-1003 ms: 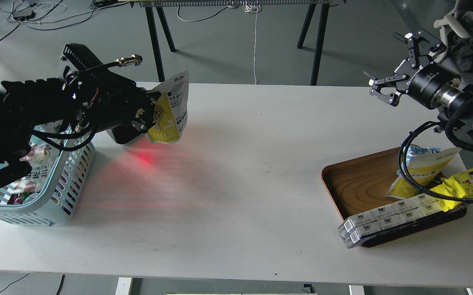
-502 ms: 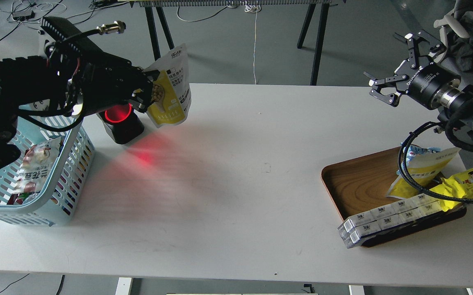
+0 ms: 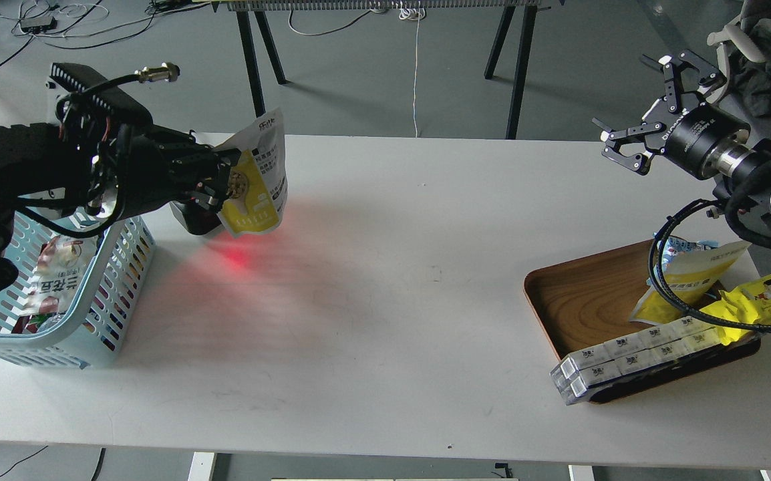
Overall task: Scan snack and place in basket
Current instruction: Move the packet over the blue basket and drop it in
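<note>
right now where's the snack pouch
In the head view it's at far left, held off the table in the left gripper: the snack hangs beside the blue basket, just above the red glow.

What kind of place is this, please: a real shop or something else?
Probably a lab mock-up of a shop checkout, not a real shop: a white table on a bare floor with loose cables, a barcode scanner glowing red, and a basket.
</note>
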